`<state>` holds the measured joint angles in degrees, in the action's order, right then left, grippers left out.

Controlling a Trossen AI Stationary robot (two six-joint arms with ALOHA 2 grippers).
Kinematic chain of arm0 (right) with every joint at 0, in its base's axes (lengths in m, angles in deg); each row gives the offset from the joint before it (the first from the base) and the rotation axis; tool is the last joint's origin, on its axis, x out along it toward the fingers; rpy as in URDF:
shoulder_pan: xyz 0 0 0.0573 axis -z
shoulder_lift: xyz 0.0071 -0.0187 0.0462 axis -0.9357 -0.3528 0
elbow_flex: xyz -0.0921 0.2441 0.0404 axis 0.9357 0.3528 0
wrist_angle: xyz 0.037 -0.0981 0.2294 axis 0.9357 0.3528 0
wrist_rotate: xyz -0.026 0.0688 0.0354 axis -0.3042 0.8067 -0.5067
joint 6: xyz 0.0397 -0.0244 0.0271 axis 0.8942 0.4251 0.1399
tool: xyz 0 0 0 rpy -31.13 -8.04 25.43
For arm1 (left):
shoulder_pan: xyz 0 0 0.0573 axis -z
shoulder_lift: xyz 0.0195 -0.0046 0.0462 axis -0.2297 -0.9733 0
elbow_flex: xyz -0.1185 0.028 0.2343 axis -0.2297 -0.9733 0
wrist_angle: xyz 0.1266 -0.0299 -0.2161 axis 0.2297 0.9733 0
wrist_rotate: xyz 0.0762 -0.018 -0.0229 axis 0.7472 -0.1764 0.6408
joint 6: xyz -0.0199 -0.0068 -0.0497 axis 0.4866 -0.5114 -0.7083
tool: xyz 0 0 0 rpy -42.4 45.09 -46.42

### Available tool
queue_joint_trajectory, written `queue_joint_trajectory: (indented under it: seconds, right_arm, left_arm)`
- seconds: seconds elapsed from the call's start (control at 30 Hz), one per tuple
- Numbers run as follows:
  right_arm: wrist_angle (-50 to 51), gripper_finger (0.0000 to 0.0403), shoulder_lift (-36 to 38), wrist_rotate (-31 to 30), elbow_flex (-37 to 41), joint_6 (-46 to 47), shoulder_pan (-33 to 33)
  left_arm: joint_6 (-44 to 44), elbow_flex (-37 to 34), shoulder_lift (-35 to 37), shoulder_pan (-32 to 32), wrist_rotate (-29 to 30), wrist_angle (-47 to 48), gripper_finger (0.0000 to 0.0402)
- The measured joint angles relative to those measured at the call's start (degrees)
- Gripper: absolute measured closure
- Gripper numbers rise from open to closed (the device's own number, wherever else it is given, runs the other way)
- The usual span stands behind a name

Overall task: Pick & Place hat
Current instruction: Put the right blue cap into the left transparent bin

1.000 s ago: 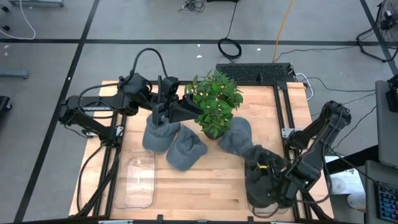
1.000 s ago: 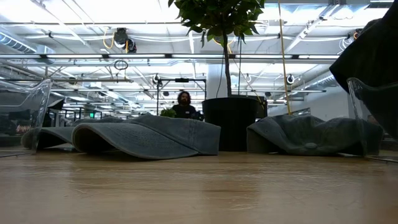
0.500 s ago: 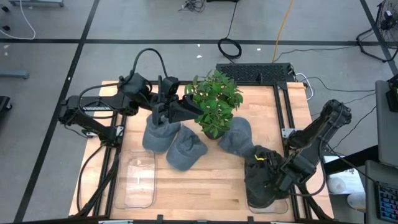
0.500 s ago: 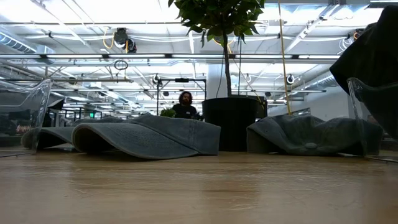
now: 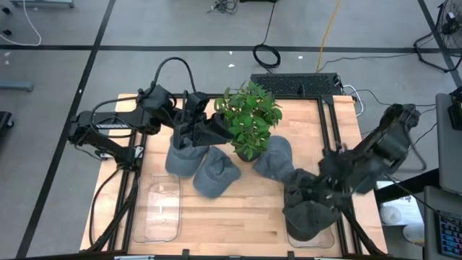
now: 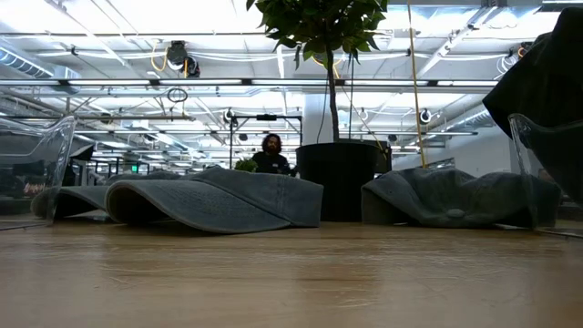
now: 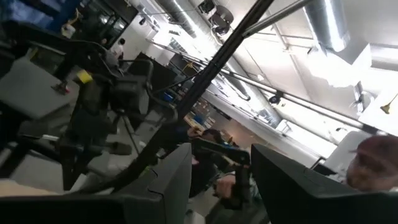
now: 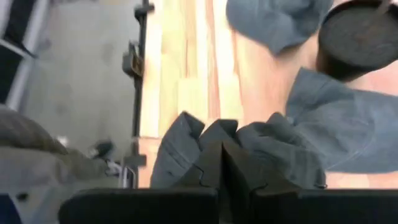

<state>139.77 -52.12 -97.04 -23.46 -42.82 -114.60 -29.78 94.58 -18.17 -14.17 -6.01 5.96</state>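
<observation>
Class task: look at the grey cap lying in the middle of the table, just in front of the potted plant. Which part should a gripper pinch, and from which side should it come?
Pinch the middle cap at its soft crown, coming straight down from above. It lies collapsed flat on the table, so folds bunch upward. The potted plant crowds its far side, so I would avoid approaching from there.

Bright ceiling strips (image 6: 137, 41) glare above my table (image 5: 253, 209); my right arm (image 5: 375, 155) smears with motion blur overhead.

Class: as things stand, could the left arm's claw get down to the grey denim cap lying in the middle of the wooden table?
Probably yes: the left claw hangs near the grey denim cap, whose top lies uncovered; the leafy potted plant stands beside it.
</observation>
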Motion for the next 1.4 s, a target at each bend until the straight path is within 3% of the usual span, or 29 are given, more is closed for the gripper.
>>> queue_joint_trajectory:
  seconds: [0.23,0.53,0.77,1.0,1.17,1.4]
  right_arm:
    - [0.8,0.0403,6.8,-2.5,0.0,-7.0,6.4]
    - [7.5,0.0403,8.4,-4.5,0.0,-18.0,20.4]
    - [8.6,0.0403,7.8,-2.9,0.0,-30.6,37.2]
    - [4.6,0.0395,3.9,-2.8,0.0,-49.4,57.5]
    - [-3.3,0.0345,0.4,5.2,0.0,-61.4,71.7]
    - [-4.8,0.0249,-5.8,18.3,0.0,-67.1,87.9]
  left_arm:
    - [2.9,0.0,0.0,-0.8,0.0,-3.3,0.0227]
    - [5.2,0.0,0.0,-1.9,0.2,-4.7,0.0227]
    - [5.2,0.0,0.0,-2.5,0.2,-4.7,0.0227]
    - [6.1,0.0,0.0,-2.5,0.2,-4.7,0.0227]
    - [7.2,0.0,0.0,-2.5,0.2,-4.7,0.0227]
    - [7.2,0.0,0.0,-2.5,0.1,-4.7,0.0227]
